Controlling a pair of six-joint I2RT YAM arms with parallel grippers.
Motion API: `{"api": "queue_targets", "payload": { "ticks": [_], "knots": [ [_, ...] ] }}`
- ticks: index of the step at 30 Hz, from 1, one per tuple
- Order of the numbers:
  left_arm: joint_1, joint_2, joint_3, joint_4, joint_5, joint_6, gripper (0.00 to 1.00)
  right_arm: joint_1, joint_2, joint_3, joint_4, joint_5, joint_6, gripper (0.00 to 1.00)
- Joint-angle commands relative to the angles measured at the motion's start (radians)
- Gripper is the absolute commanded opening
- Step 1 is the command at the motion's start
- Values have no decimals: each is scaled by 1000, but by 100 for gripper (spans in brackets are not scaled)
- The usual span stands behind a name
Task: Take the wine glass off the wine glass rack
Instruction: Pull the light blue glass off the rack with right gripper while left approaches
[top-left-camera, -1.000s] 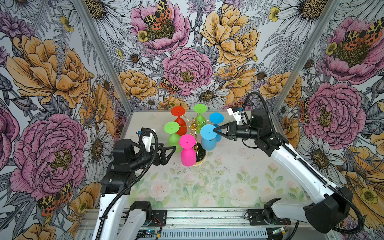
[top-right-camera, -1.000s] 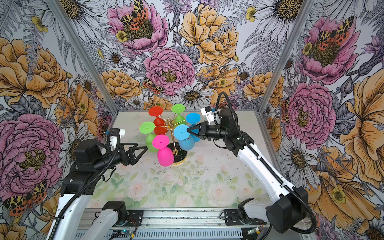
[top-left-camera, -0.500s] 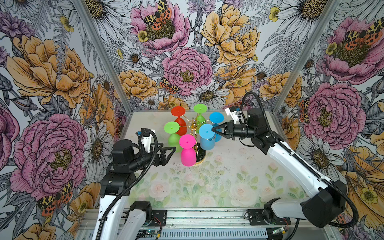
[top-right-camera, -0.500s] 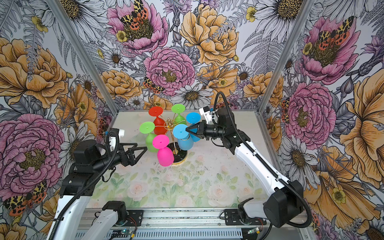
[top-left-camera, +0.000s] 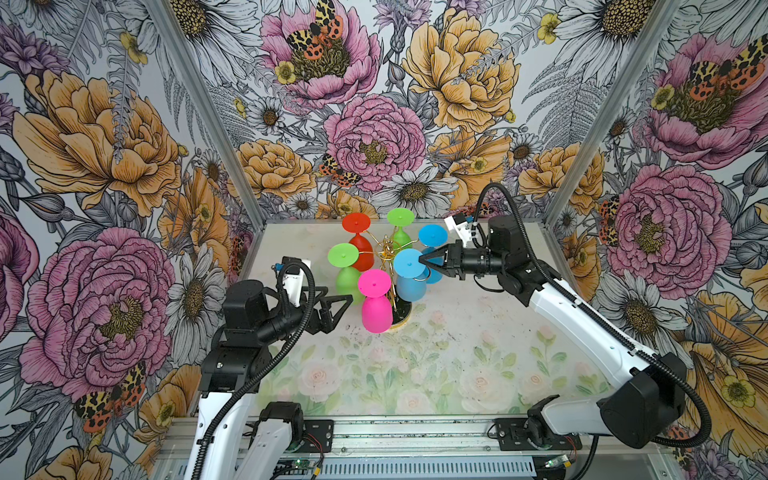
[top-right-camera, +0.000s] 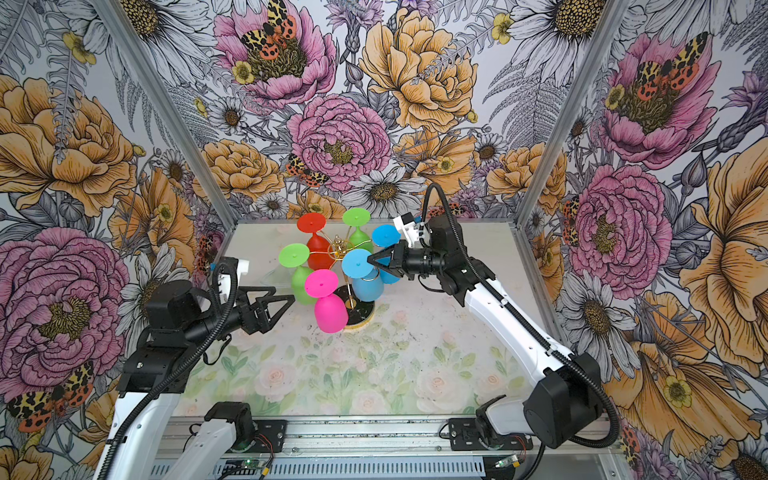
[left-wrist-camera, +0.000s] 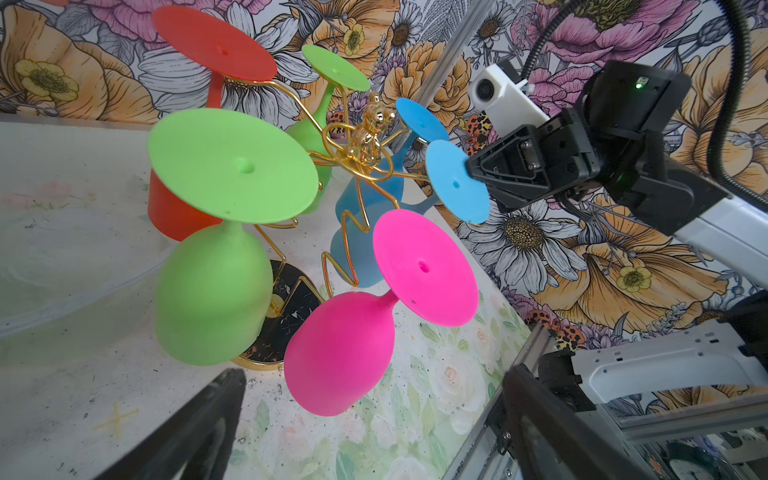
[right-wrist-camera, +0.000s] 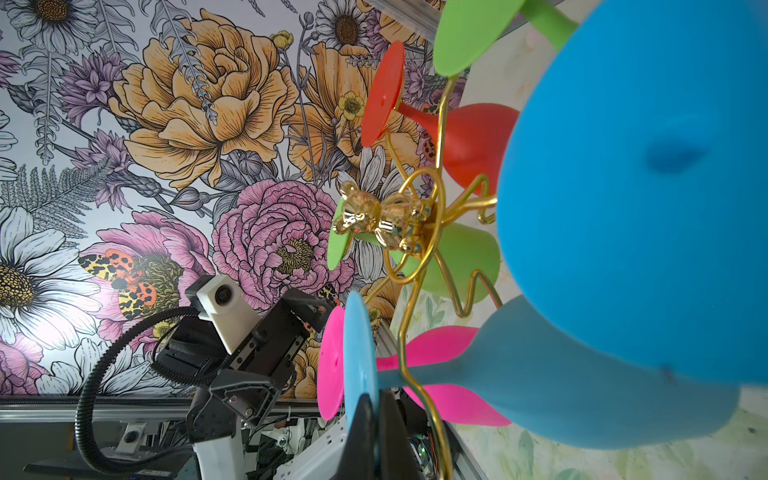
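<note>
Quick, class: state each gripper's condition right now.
Left gripper: open, holding nothing.
Right gripper: closed on the round foot of the nearer light blue plastic wine glass.

My left arm (top-left-camera: 232, 370): up from the near rail, elbow folded, forearm about level, wrist aimed inward. My left gripper (top-left-camera: 340, 312): jaws spread wide, nothing between them. My right arm (top-left-camera: 582, 322): stretched long from the near right corner toward the far middle. My right gripper (top-left-camera: 420, 260): fingers (right-wrist-camera: 360, 436) pinched tight on the foot of the blue wine glass (top-left-camera: 409, 286).
</note>
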Motion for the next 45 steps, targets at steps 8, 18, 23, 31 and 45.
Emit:
{"api": "queue_targets", "payload": {
  "ticks": [8, 18, 23, 31, 45],
  "knots": [
    [-6, -21, 7, 0, 43, 0, 99, 21, 1, 33, 36, 9, -18, 0],
    [-8, 9, 28, 0, 82, -50, 99, 27, -43, -24, 34, -12, -52, 0],
    [-9, 27, 46, 2, 122, -81, 98, 32, -67, -48, 34, -22, -65, 0],
    [-11, 45, 110, -125, 182, -25, 99, 46, -104, -86, 33, -68, -95, 0],
    [-204, 44, 115, -125, 160, -91, 93, 46, -152, -126, 32, -106, -123, 0]
  ]
}}
